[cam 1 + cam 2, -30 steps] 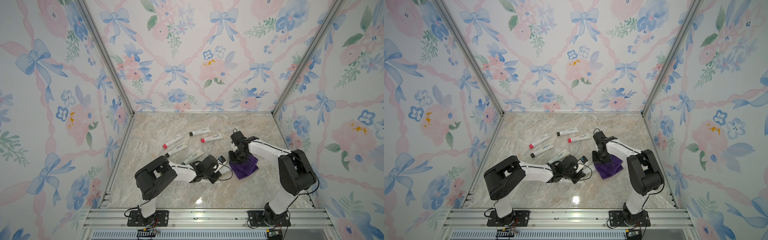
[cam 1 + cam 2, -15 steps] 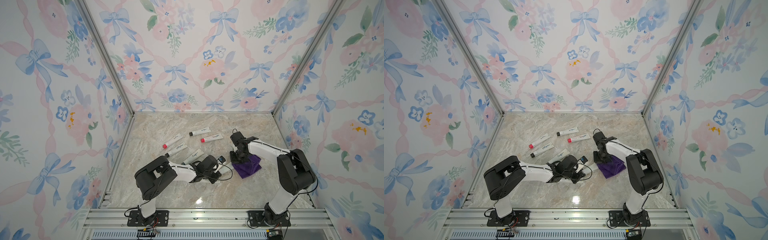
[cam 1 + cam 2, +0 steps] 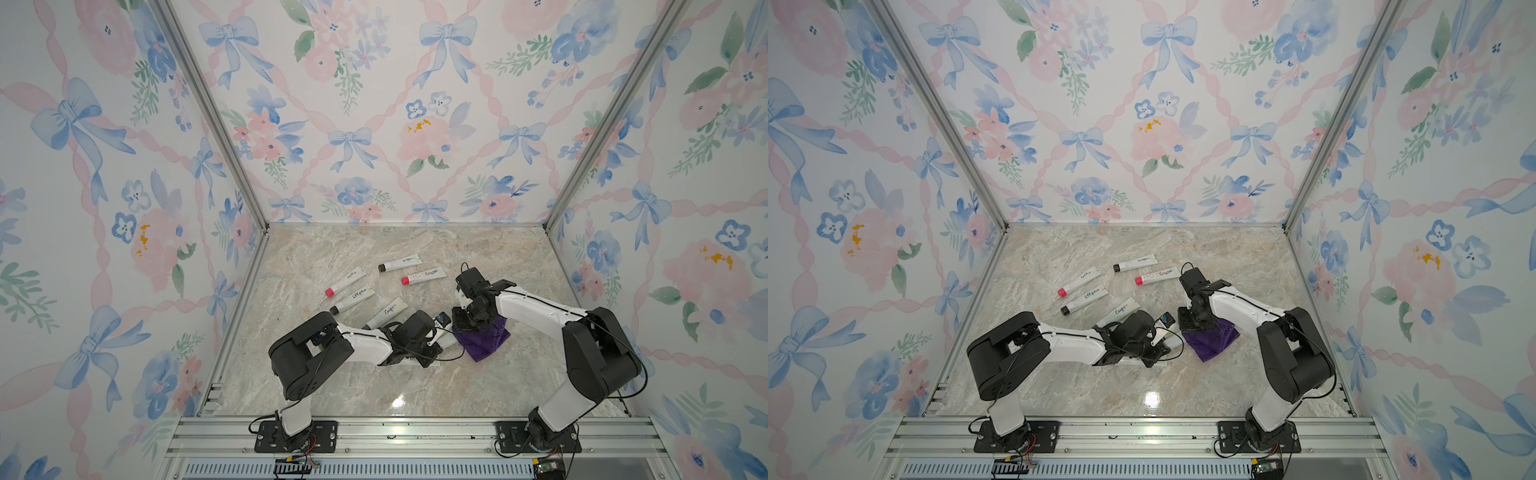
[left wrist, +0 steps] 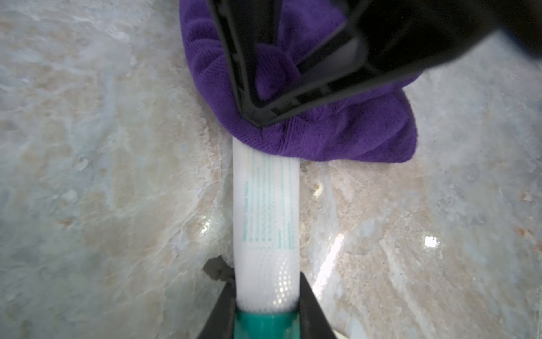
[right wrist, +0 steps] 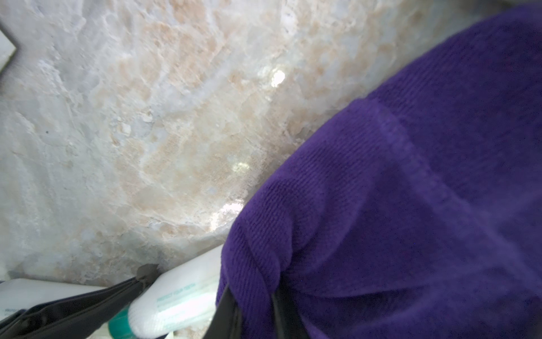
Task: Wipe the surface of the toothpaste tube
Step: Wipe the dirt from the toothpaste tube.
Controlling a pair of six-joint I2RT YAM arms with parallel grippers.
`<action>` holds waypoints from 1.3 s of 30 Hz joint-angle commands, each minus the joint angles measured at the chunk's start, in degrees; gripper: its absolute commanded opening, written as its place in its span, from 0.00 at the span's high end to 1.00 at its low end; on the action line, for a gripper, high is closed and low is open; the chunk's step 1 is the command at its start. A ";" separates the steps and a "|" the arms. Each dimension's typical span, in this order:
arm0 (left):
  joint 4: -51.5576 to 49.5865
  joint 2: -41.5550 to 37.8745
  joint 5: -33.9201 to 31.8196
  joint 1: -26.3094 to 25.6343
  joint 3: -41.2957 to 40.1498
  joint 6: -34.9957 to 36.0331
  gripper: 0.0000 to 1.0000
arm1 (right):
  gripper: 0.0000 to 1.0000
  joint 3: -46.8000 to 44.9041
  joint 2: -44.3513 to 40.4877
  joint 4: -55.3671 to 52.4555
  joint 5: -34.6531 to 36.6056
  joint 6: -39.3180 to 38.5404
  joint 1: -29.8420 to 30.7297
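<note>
The counter (image 3: 498, 257) carries one red-capped tube (image 3: 347, 282), a second red-capped tube (image 3: 423, 275), one black-capped tube (image 3: 354, 300), a second black-capped tube (image 3: 401, 263), one tube with its cap hidden (image 3: 388, 312), and, at 4 o'clock of these five, one teal-capped tube (image 4: 265, 205), plus one more tube partly hidden under the left arm: seven in all. There is one purple cloth (image 3: 484, 343). The robot arms number two, a left arm (image 3: 365, 345) and a right arm (image 3: 536, 305).
</note>
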 commanded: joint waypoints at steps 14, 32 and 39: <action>0.08 -0.22 -1.20 0.26 -0.26 -0.75 0.82 | 0.83 1.11 3.16 -5.48 3.78 -1.33 -4.60; -0.03 -1.33 -3.98 0.38 -1.17 -1.31 0.83 | 0.83 -5.04 -7.08 -1.57 -1.39 4.29 -1.54; -0.73 -3.30 -3.61 4.07 -1.85 -2.59 0.83 | 0.83 -8.32 -16.39 -2.95 7.49 5.91 -8.13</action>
